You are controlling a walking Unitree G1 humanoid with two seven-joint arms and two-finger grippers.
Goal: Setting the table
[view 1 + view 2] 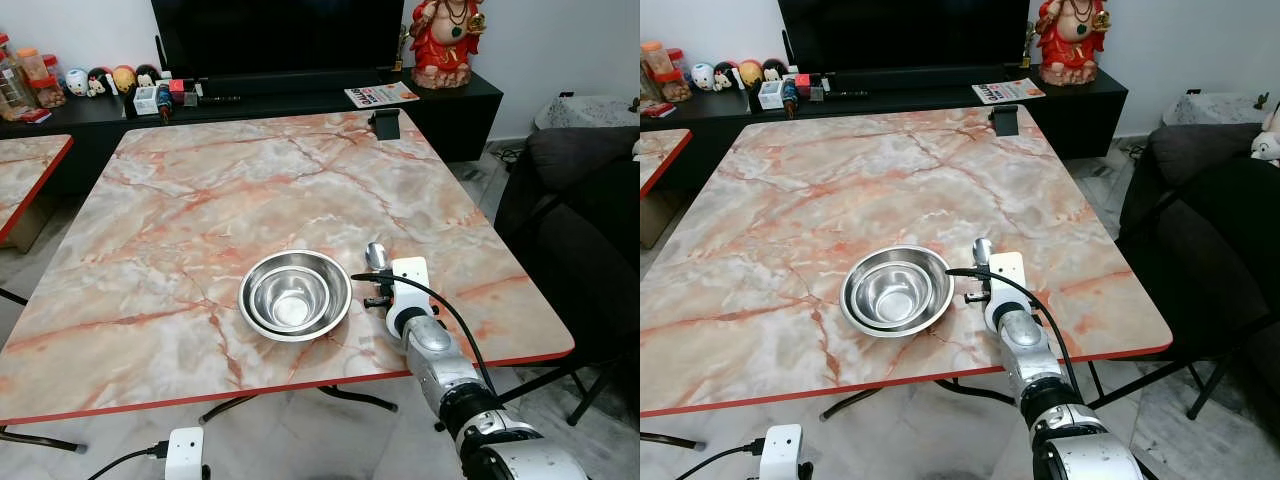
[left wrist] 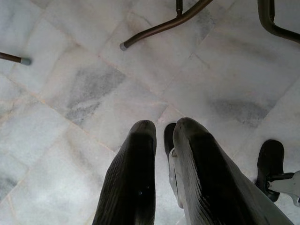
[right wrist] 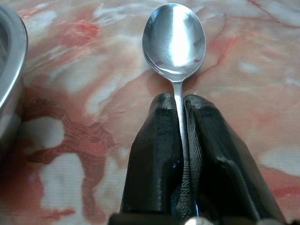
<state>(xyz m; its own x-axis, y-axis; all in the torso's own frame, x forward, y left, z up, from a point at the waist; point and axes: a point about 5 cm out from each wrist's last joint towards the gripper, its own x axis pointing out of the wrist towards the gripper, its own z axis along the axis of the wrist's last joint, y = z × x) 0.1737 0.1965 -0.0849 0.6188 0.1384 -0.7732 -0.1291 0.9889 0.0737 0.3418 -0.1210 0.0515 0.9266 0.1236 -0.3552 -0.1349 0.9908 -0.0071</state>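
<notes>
1. One spoon [image 3: 174,40] is the thing in hand: it is of shiny metal, its bowl faces up, and it lies low over the marble table [image 1: 200,190], just to the right of the steel bowls [image 1: 294,294].
2. Its thin handle runs back between the two black fingers [image 3: 157,154] of the right gripper [image 3: 180,105], which are pressed together on it with no gap to see. So the pincer is closed and grips the spoon by the handle.
3. Whether the spoon's bowl already touches the table I cannot tell; it seems very close to the surface.
4. Two steel bowls stand nested, one inside the other, near the front edge of the table, and the spoon is beside them, not touching.
5. I judge that the step in hand is to lay the spoon down at the right side of the bowls. The next move calls for lowering it flat, then opening the fingers gently so that the spoon does not roll or slide toward the bowls.
6. Below the table, the left gripper [image 2: 164,136] hangs idle over the tiled floor [image 2: 70,93], with its fingers nearly together and holding nothing.
</notes>
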